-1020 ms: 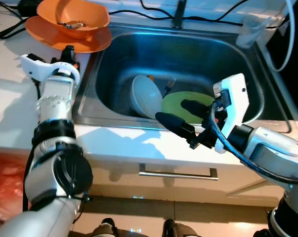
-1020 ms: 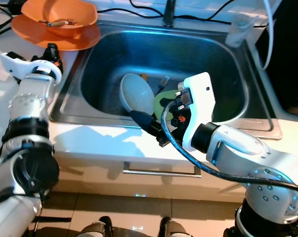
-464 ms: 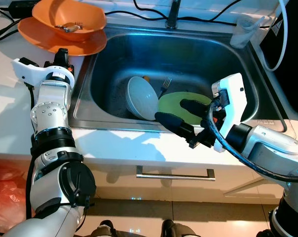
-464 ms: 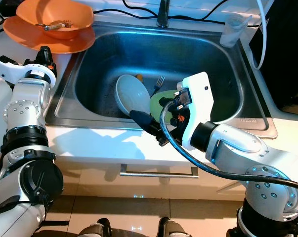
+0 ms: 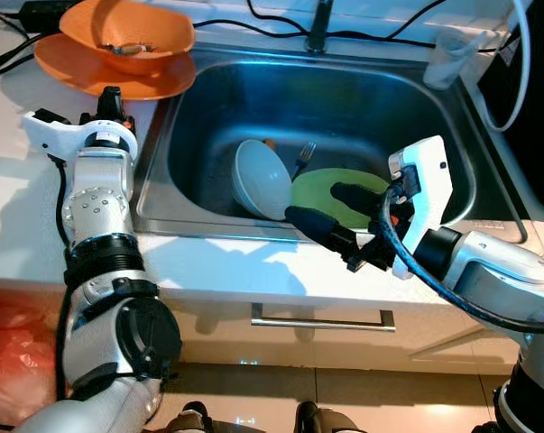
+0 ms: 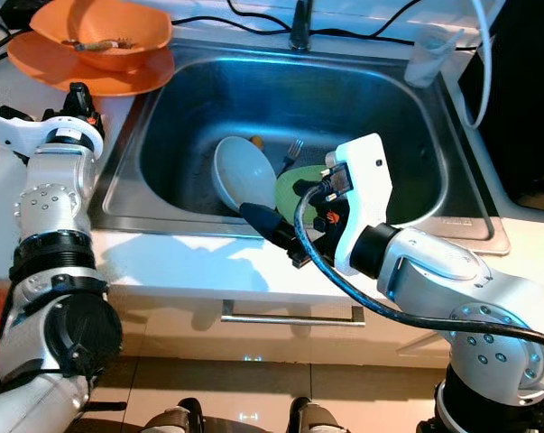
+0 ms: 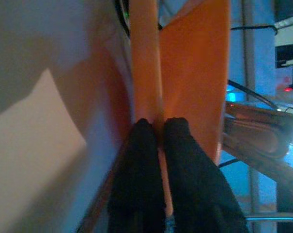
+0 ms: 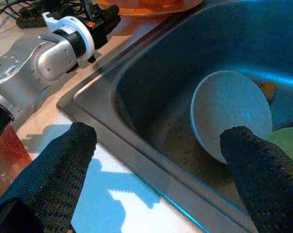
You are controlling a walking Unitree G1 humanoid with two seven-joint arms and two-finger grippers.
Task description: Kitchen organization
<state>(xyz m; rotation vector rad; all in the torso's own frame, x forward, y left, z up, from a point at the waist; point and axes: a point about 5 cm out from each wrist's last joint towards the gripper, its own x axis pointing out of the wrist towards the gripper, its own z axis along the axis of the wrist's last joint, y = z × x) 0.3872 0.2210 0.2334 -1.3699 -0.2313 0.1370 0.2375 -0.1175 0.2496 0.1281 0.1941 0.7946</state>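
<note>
The steel sink point(image 5: 452, 135) spans the upper middle of my head view, set in a pale counter point(image 5: 19, 207) that runs along the left and across the front. In the upper left corner an orange plate point(image 5: 73, 72) sits on the counter with an orange bowl point(image 5: 154, 36) stacked on it, some cutlery lying in the bowl. My left gripper point(image 5: 109, 96) reaches up the left side to the near rim of that plate; the wrist view shows my fingers point(image 7: 139, 160) pinched narrow on the orange edge. My right gripper point(image 5: 330, 209) hangs at centre right over the sink's front edge, its jaws spread wide and holding nothing. Down in the basin lie a green plate point(image 5: 321, 185), a pale blue-grey bowl point(image 5: 258, 176) tipped on its side just left of it, and a fork point(image 5: 305, 155) behind them.
</note>
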